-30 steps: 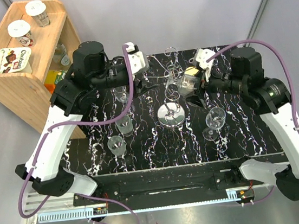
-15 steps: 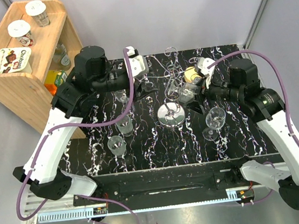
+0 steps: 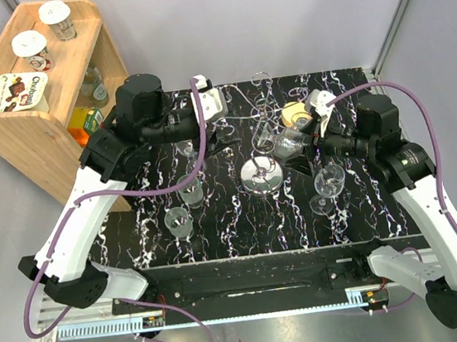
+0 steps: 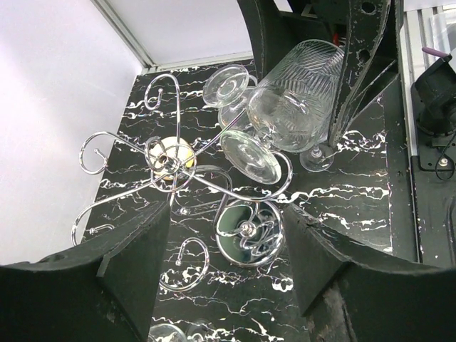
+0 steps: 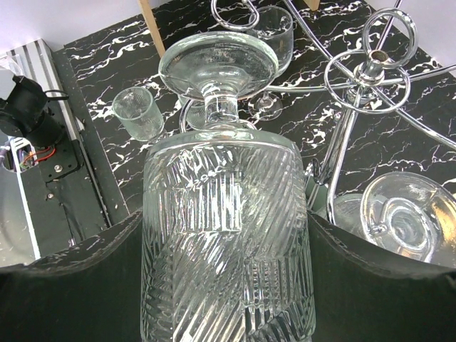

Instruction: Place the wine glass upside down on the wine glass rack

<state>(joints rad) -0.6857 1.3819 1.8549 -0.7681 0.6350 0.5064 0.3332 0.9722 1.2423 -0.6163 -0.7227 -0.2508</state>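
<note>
A wooden shelf (image 3: 34, 132) stands beside the black marbled table (image 3: 244, 229), grey walls (image 3: 276, 15).

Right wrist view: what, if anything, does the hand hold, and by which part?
The right hand grips the wine glass by its ribbed bowl.

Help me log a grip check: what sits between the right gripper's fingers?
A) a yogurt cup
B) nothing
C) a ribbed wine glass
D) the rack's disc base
C: in the right wrist view the right gripper clasps the ribbed bowl of the wine glass, whose foot points toward the wine glass rack.
</note>
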